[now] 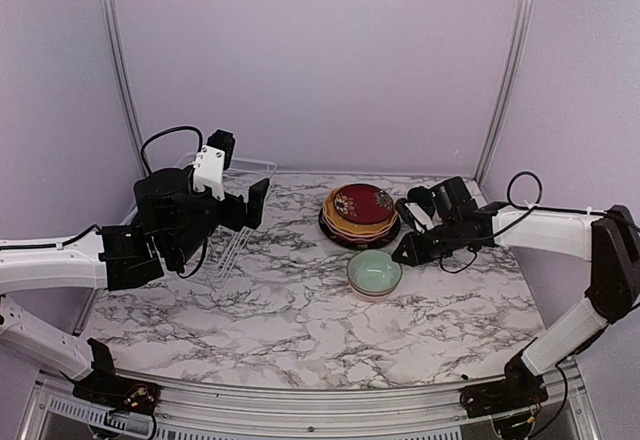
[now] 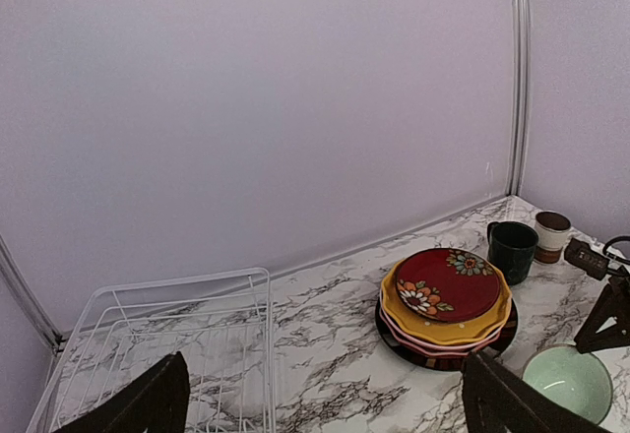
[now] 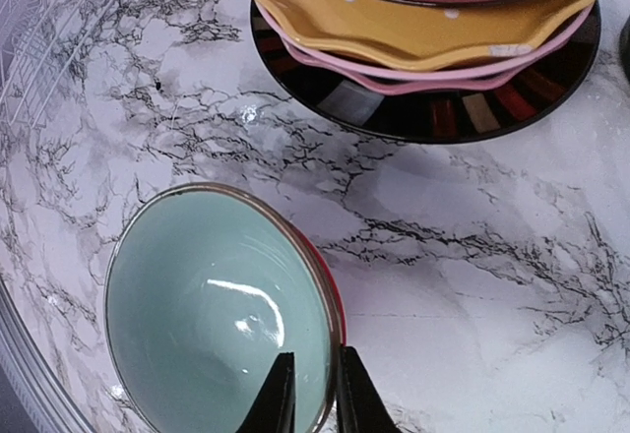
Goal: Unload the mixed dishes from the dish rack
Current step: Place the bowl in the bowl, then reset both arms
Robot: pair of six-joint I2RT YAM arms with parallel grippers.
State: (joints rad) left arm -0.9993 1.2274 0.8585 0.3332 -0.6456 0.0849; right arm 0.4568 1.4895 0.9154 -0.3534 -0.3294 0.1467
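Observation:
The white wire dish rack (image 1: 256,169) (image 2: 167,335) stands at the back left, largely hidden in the top view by my left arm; no dish shows in it. My left gripper (image 1: 240,176) (image 2: 320,408) hangs wide open above its right edge, holding nothing. A stack of plates (image 1: 360,214) (image 2: 445,300) (image 3: 423,30), dark red floral on top, sits mid-table. The pale green bowl (image 1: 375,272) (image 2: 566,382) (image 3: 212,305) rests in front of it. My right gripper (image 1: 402,256) (image 3: 313,394) hovers slightly open just over the bowl's right rim.
A dark teal mug (image 2: 512,251) and a small pale cup (image 2: 551,234) stand behind the plate stack at the back right, close to my right arm. Purple walls with metal posts (image 1: 505,70) close off the back of the marble table (image 1: 280,320).

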